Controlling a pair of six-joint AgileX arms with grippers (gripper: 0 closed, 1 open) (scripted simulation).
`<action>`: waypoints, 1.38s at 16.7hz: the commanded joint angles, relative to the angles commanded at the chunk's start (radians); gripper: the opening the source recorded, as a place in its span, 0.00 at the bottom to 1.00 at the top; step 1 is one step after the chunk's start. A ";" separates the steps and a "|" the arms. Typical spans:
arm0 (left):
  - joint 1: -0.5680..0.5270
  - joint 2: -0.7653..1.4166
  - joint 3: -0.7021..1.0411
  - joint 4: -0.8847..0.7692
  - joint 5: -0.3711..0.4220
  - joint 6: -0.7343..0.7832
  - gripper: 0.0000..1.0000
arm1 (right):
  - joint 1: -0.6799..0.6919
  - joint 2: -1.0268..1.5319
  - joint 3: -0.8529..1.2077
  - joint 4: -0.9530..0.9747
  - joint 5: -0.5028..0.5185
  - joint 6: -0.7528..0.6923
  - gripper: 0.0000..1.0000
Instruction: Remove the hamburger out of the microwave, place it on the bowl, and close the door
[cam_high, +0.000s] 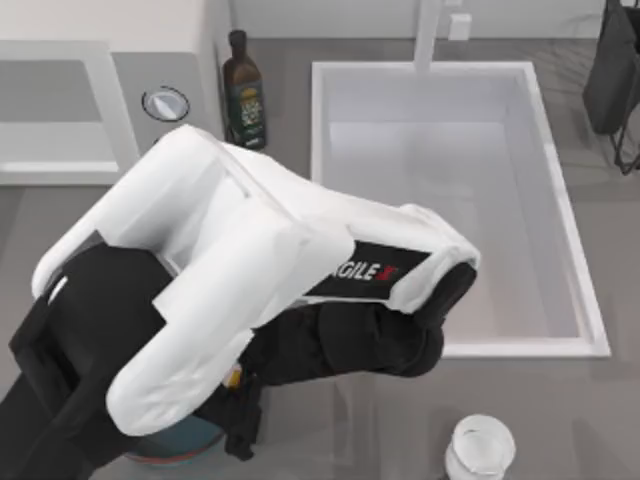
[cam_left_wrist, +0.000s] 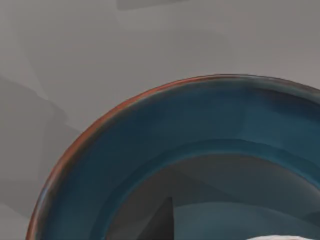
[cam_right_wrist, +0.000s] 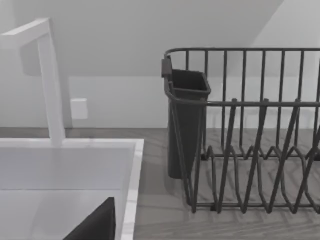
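Grey countertop (cam_high: 600, 400): blue bowl (cam_high: 185, 440) at front left, white jar (cam_high: 480, 450) at front right. Dark bottle (cam_high: 243, 90) beside microwave (cam_high: 60, 110), rear left. Wire dish rack (cam_right_wrist: 250, 150) right of sink (cam_high: 450, 200).

The left arm (cam_high: 230, 290) sprawls over the table's left half, covering most of the bowl (cam_high: 175, 445) at the near edge. Behind it the microwave (cam_high: 60, 110) and a dark bottle (cam_high: 243, 92) stand close together. The sink (cam_high: 450, 200) basin lies open (a faucet (cam_right_wrist: 47, 80) at its back); the rack (cam_right_wrist: 250, 130) blocks the far right, a jar (cam_high: 480, 448) the near right.
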 joint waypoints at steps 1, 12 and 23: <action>0.000 0.000 0.000 0.000 0.000 0.000 0.00 | 0.000 0.000 0.000 0.000 0.000 0.000 1.00; 0.060 -0.038 -0.154 0.154 -0.054 0.038 0.00 | 0.000 0.000 0.000 0.000 0.000 0.000 1.00; 0.067 -0.029 -0.181 0.179 -0.056 0.046 0.38 | 0.000 0.000 0.000 0.000 0.000 0.000 1.00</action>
